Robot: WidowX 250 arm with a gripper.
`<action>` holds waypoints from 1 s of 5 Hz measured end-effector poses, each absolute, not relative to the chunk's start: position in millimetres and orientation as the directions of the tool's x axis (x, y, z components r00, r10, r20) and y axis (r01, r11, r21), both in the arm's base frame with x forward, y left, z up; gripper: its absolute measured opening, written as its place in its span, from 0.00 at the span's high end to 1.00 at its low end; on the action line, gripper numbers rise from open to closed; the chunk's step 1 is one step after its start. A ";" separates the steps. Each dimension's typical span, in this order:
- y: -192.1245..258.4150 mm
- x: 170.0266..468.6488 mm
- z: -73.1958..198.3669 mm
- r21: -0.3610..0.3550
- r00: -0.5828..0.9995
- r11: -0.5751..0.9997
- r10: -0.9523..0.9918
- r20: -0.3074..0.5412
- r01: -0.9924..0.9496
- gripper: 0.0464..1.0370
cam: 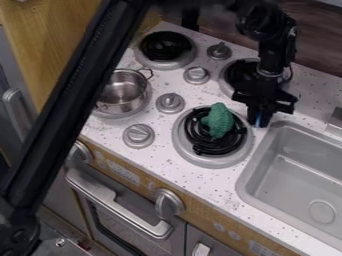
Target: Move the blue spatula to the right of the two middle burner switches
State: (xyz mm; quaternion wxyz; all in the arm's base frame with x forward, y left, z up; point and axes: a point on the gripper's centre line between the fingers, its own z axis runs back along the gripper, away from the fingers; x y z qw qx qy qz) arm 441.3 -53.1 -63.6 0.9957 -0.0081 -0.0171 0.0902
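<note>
The black gripper hangs low over the counter, between the front right burner and the sink's upper left corner. A narrow blue piece shows at its lower end; it may be part of the blue spatula, whose full shape is hidden. Of the four grey burner switches running diagonally between the burners, the two middle ones are the second and the third in the row. Both lie left of the gripper.
A green object rests on the front right burner. On the front left burner stands a metal pot. The sink is at the right. The arm's long black link crosses the left side above the counter.
</note>
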 end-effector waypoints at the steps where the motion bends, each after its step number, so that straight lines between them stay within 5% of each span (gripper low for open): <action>1: -45.7 448.2 -29.4 -0.038 0.976 0.985 0.171 0.132 -0.168 0.87; 3: 25.2 433.1 20.8 -0.008 0.951 0.965 0.261 0.166 -0.263 0.87; 5: 83.2 394.2 -4.9 0.022 0.947 0.948 0.315 0.062 -0.316 0.87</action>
